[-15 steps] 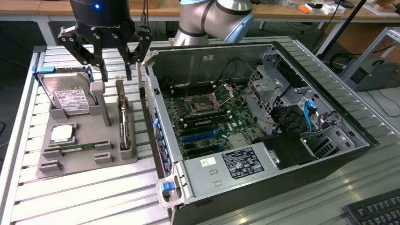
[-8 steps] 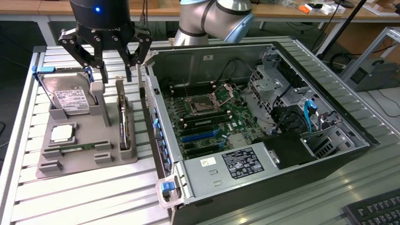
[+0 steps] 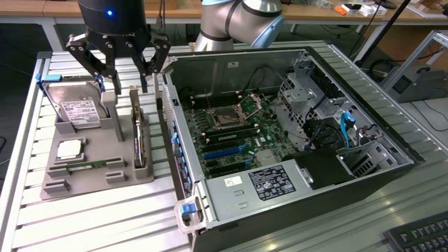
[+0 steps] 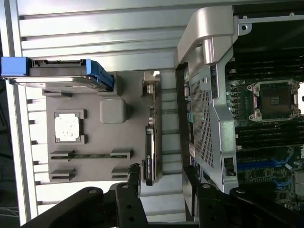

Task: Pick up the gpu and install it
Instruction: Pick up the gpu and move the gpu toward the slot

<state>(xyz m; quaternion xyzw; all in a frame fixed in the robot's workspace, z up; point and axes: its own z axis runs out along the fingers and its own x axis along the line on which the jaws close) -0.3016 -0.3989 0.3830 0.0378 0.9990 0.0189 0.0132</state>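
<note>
So, the slatted metal desk (image 3: pixel 84 220) carries an open PC case (image 3: pixel 231 58) lying on its side, motherboard showing. Just beside it sits a grey parts holder (image 3: pixel 77 184). The jaws hang spread wide above the holder's hard drive (image 3: pixel 78 111) end, gripping nothing. The gpu (image 4: pixel 149 159) stands on edge in the holder's slot nearest the case. It's a thin card with a black cooler face and a silver bracket at the hard-drive end.

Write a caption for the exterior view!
Open gripper hovers above the gpu standing on edge in a grey tray.
</note>
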